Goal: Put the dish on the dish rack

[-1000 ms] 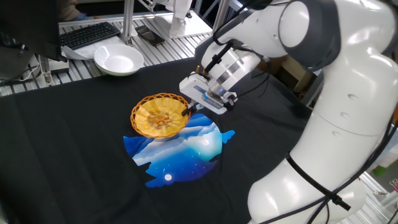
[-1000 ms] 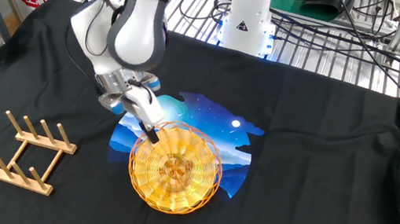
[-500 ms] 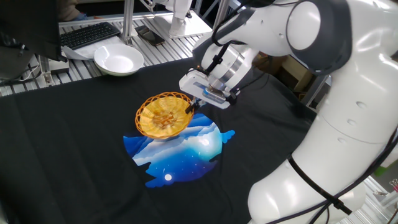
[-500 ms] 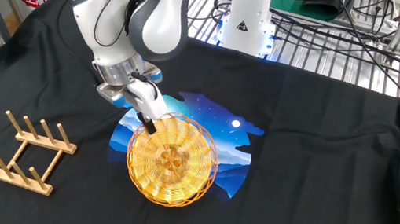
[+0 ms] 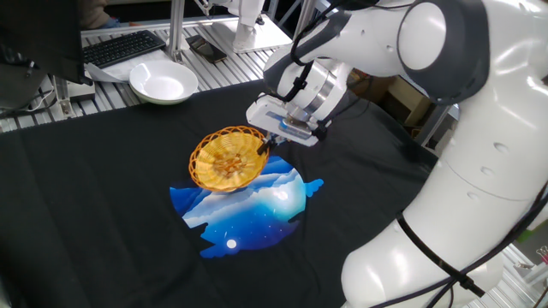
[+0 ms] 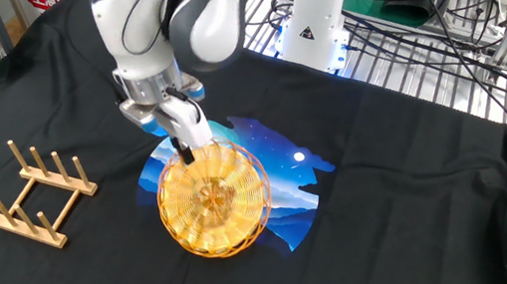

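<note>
The dish [image 5: 226,160] is a round golden wicker basket-plate, held tilted just above the black cloth and the blue picture on it. It also shows in the other fixed view [image 6: 212,202]. My gripper [image 5: 264,145] is shut on the dish's rim at its right edge; in the other fixed view the gripper [image 6: 185,155] pinches the dish's far rim. The dish rack [image 6: 30,194] is a small wooden peg rack on the cloth to the left of the dish, some way from it. The rack is out of sight in the first fixed view.
A white bowl [image 5: 163,84] stands at the back edge of the cloth, by a keyboard [image 5: 120,48]. A blue and white picture [image 5: 248,208] is printed on the cloth under the dish. A second robot base [image 6: 319,6] stands behind the table.
The gripper has lifted the dish a little and carried it slightly toward the rack side. The dish tilts more than a second ago.
</note>
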